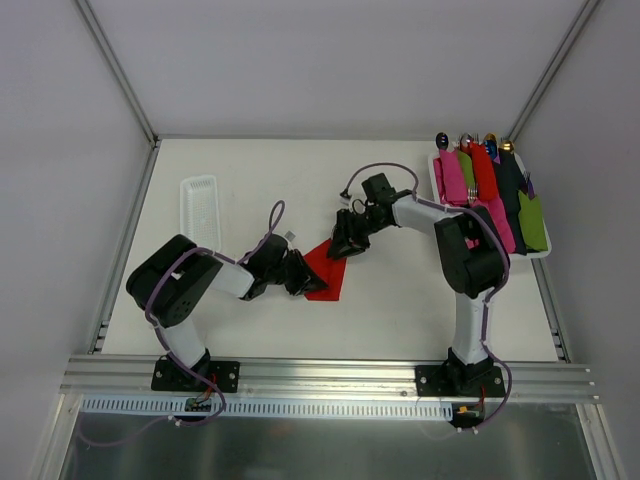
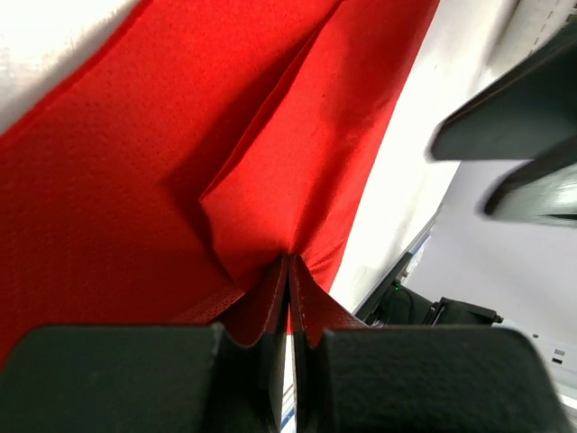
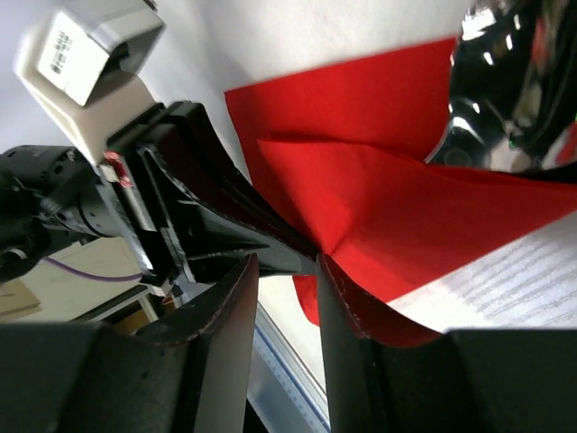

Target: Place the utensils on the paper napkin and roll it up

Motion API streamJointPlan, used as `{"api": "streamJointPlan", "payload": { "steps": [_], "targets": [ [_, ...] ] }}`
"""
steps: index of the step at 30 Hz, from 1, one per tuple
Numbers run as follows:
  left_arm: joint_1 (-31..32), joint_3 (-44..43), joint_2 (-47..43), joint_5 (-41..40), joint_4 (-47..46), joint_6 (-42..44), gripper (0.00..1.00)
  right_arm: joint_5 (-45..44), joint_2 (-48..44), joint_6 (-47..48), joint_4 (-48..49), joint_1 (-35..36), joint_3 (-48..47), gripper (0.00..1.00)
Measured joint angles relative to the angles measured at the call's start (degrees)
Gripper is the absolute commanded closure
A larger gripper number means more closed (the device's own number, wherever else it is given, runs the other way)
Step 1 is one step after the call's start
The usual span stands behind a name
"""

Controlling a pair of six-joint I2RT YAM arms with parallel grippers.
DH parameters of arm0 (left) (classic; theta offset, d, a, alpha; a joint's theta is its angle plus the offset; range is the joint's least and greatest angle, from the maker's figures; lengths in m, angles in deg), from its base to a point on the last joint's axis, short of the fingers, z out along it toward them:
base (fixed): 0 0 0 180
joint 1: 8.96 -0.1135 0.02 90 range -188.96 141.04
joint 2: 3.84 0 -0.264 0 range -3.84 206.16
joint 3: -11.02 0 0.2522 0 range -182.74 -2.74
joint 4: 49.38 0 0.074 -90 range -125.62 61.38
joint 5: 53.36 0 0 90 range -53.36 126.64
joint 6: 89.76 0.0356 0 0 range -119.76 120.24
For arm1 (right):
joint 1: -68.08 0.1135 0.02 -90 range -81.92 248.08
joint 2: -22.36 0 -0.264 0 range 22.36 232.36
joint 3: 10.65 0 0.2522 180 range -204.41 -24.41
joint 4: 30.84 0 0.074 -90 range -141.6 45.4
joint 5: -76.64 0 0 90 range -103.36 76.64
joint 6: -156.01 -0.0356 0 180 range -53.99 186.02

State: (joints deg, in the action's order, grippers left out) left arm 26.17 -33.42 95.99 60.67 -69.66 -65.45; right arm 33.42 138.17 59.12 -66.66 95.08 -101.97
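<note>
**My two grippers meet tip to tip over a red napkin at mid-table**

My left gripper (image 2: pixel 288 280) is clamped tight on the paper napkin (image 2: pixel 135 180). A raised fold of the red paper is pinched between its fingertips. My right gripper (image 3: pixel 287 271) faces it from the far right, almost nose to nose. Its jaws stand partly apart with a clear gap between them. The napkin's crease lies against one finger (image 3: pixel 347 307), but nothing is held.

The napkin lies rumpled on the white table (image 1: pixel 400 290), roughly midway between left and right and just in front of my two arms. Its creases run out from the pinched spot.

A shiny silver utensil (image 3: pixel 487 81) shows as a blur at the napkin's edge, close to my right gripper. I cannot tell which kind it is, or whether it rests on the paper.

A white ribbed tray (image 1: pixel 198 205) sits on the far left. At the far right, a second tray (image 1: pixel 541 255) holds rolled bundles (image 1: pixel 483 175) in pink, green, red and dark colours.
</note>
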Motion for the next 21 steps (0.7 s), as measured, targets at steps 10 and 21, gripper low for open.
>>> {"api": "streamJointPlan", "payload": {
  "steps": [10, 21],
  "targets": [
    [-0.74, 1.36, 0.24, 0.5, -2.49, -1.01, 1.0, 4.11, 1.86, -7.96, 10.29, -1.86, 5.51, 0.7],
    [-0.74, 1.53, 0.24, 0.59, -2.8, -1.01, 0.99, 5.95, 5.31, -13.35, 13.97, -3.76, 6.01, 0.77]
  ]
}}
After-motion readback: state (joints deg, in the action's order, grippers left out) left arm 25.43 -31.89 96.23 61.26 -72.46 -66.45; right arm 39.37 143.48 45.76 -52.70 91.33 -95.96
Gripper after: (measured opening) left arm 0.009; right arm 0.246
